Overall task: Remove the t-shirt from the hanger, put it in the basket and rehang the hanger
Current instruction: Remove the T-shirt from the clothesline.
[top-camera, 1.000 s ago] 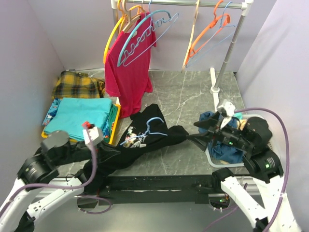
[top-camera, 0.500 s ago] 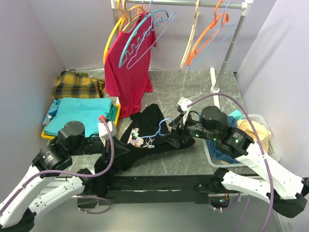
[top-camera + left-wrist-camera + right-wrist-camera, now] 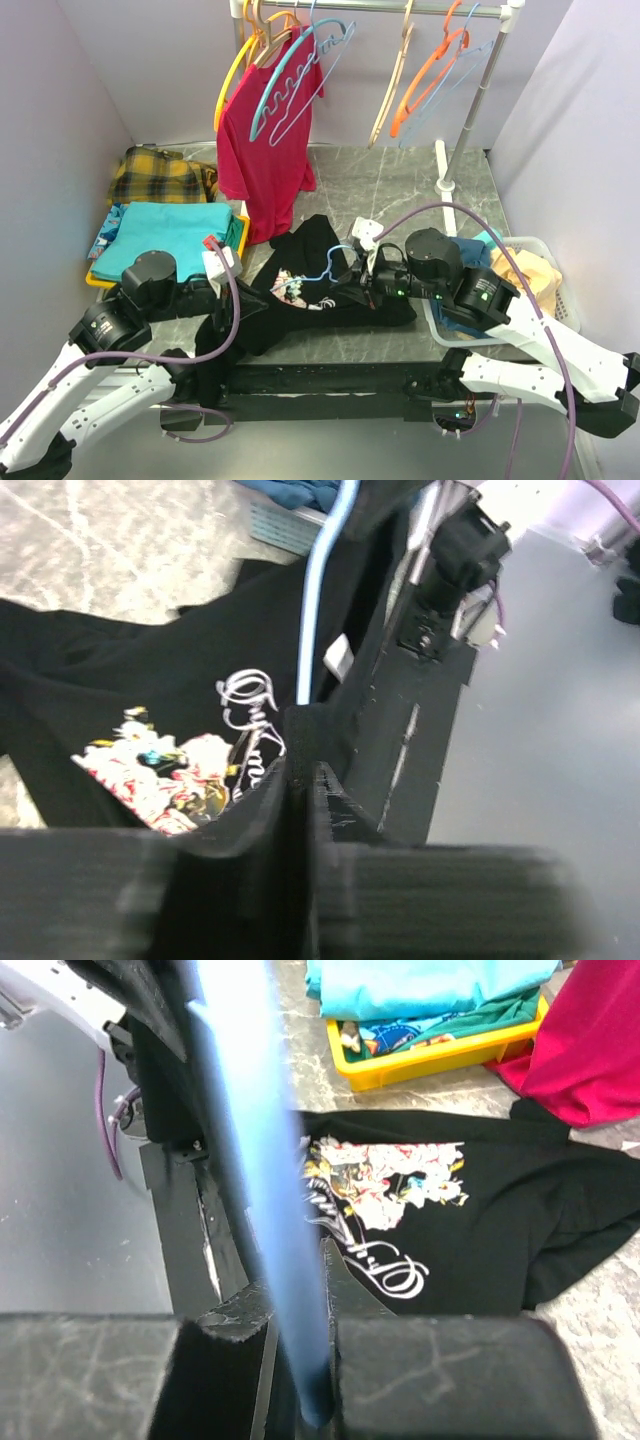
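Right tool [image 3: 300, 1350], clamping blue hanger [image 3: 255, 1190], has slid left — left tool [image 3: 301, 790] pinches t-shirt [image 3: 150, 670].

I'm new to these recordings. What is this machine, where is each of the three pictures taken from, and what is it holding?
These are two robot arms bolted at the near edge of a table, each ending in a two-finger gripper. The wide picture looks down from above and behind them. The other two come from a camera on each wrist, so the dark blocks at the bottom are that arm's own fingers.

On the grey table lies a black t-shirt with a blue hanger. The left gripper is shut on the shirt's fabric, and the right gripper is shut on the hanger.

Around them are a yellow tray of folded clothes, a plaid cloth, a white basket, and a red shirt hanging on the rack.
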{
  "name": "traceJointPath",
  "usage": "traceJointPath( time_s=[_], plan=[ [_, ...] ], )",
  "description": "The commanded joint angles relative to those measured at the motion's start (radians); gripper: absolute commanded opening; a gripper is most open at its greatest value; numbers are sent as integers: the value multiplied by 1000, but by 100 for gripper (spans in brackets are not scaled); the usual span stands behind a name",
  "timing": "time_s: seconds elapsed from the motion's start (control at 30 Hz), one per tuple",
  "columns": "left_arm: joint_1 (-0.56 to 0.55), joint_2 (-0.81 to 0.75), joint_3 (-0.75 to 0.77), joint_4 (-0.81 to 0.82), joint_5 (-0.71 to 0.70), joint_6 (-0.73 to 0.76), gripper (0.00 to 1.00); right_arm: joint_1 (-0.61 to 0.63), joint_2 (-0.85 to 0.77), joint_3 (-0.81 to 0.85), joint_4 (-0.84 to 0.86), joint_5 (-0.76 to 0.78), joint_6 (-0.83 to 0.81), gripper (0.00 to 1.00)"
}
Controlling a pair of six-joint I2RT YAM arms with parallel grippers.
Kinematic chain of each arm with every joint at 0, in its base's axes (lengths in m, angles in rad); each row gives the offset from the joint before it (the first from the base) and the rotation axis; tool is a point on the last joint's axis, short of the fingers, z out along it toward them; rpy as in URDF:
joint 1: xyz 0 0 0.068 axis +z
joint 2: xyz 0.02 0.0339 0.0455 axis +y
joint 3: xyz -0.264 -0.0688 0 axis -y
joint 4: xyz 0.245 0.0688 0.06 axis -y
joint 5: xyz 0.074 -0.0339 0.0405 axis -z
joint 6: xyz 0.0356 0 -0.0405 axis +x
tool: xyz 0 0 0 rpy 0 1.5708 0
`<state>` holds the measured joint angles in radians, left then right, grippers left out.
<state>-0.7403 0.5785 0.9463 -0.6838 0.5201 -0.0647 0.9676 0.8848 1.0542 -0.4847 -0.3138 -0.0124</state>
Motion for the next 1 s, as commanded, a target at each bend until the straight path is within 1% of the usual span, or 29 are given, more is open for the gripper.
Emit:
traceJointPath(
  time_s=[0.0,0.03,0.07,0.1,0.13,0.17,0.2,0.23,0.3,0.33,0.43,0.53,0.63,0.7,0.77,0.8,0.97],
  plan=[
    [-10,-34,23,63,-105,-24,28,2,-43,20,60,137,22,0],
    [-10,-54,23,59,-136,-27,51,3,-52,26,31,128,-6,0],
    [-10,-65,22,56,-178,-41,59,2,-53,35,15,140,-9,0],
    [-10,-75,20,56,-257,-50,63,3,-56,46,8,156,-8,0],
    [-10,-100,20,53,-306,-59,71,3,-63,50,-6,166,-12,0],
    [-10,-112,22,53,-345,-72,74,2,-66,52,-11,177,-20,0],
    [-10,-123,20,52,-380,-79,75,3,-70,56,-15,179,-24,0],
    [-10,-147,23,50,-452,-86,77,3,-79,59,-28,179,-30,0],
    [-10,-175,20,46,-514,-101,78,3,-87,66,-35,194,-44,0],
    [-10,-205,13,43,-567,-107,79,2,-99,67,-43,197,-49,0],
    [-10,-273,-20,32,-626,-130,78,3,-127,76,-45,202,-61,0],
    [-10,-315,-30,44,-571,-150,77,3,-147,95,-51,196,-78,0],
    [-10,-302,-64,78,-591,-175,79,3,-147,130,-67,186,-93,0],
    [-10,-252,-79,92,-595,-184,81,3,-142,154,-77,183,-101,0],
    [-11,-212,-93,108,-600,-199,80,3,-139,168,-78,176,-104,0],
    [-10,-172,-99,124,-597,-204,79,3,-141,170,-75,173,-104,0],
    [-10,-97,-136,219,-545,-239,75,2,-142,173,-54,159,-97,0]
  ],
)
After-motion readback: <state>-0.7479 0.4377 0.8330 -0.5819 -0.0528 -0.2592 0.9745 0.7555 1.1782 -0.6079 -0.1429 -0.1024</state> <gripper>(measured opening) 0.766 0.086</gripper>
